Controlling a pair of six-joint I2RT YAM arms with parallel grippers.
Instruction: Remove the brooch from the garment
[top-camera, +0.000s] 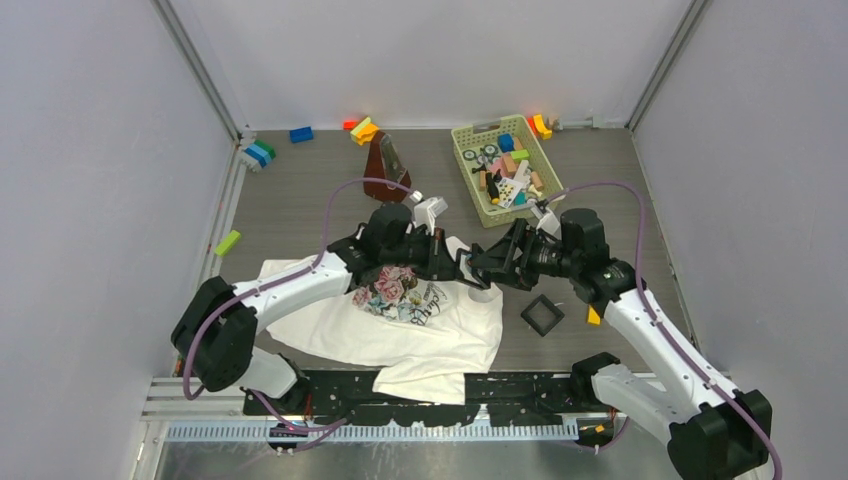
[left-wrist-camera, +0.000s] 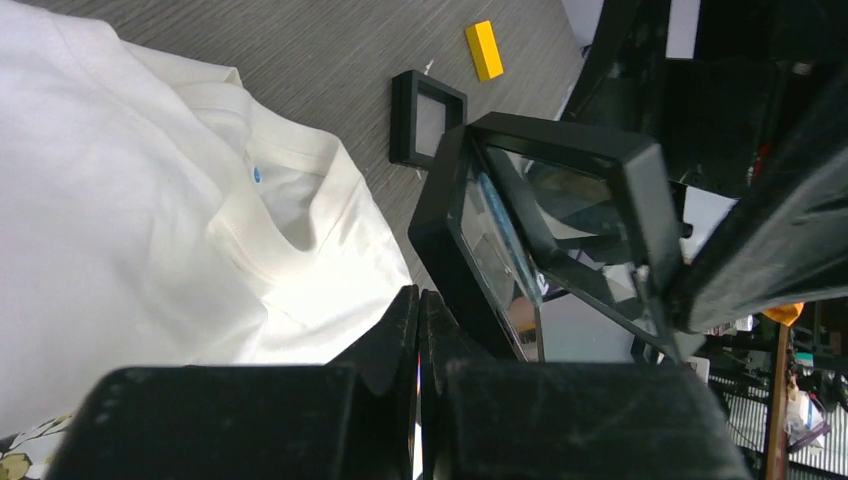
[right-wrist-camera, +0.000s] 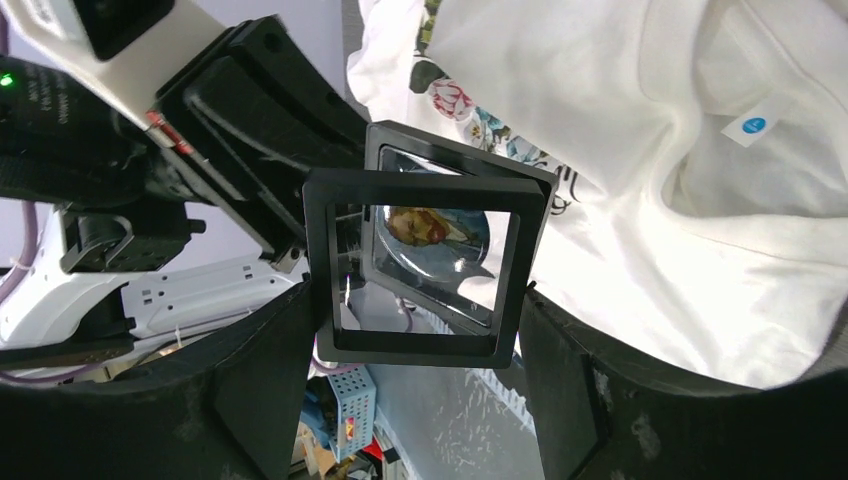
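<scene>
two arms meet at the centre of the top view, above the collar end of a white short-sleeved t-shirt with a rose print and black script (top-camera: 400, 335), spread on the grey wood-grain desk (top-camera: 300, 190). the left fingers (top-camera: 455, 262) and the right fingers (top-camera: 495, 265) face each other tip to tip, with a black square tray made of two clear-windowed halves (top-camera: 477, 275) between them, lifted off the desk. a second black square tray (top-camera: 541, 315) lies flat to the lower right, with a small yellow block (top-camera: 593, 316) just beside it. a pale green basket of mixed toys (top-camera: 463, 165) stands at the upper right.

in the left wrist view the t-shirt fills the left side, neck opening upward. the left fingers, at the bottom centre, are pressed together to a thin slit with nothing seen between them. their tips lie against the near corner of the held tray, whose halves gape apart.

in the right wrist view the right fingers, at the lower left and lower right, clamp the side edges of the front half. a small round brooch with a blue and orange picture face (right-wrist-camera: 428, 232) sits behind the clear window at the frame's centre, inside the held tray and off the t-shirt.
</scene>
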